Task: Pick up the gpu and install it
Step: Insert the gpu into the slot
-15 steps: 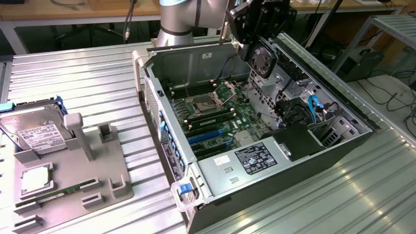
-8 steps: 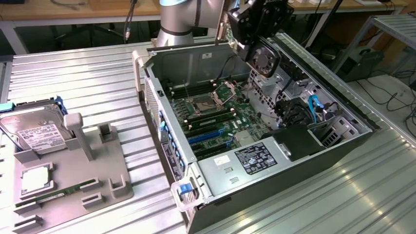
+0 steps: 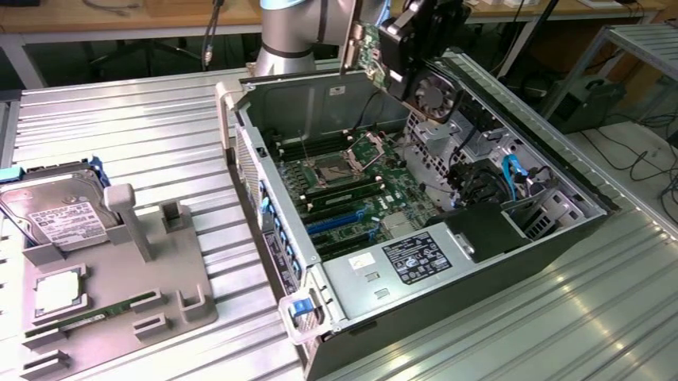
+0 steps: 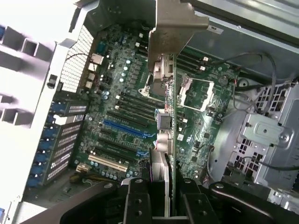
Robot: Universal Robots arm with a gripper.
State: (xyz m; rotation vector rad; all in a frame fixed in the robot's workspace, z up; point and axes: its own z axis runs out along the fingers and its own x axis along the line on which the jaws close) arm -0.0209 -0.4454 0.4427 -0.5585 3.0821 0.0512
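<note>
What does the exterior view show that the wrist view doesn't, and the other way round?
Exterior view adds: the hard drive resting in the grey holder on the slatted table beside the case, and the arm. Wrist view adds: the gripper clamped on the gpu, seen edge-on, with its silver bracket at the far end. Both share: the open case and its motherboard, with the gpu held over it.

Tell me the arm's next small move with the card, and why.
Probably turn the gpu about the vertical to line up with the long blue slot. The claw grips the card edge-on above the open case, and in the wrist view its edge runs across the slot, not along it.
</note>
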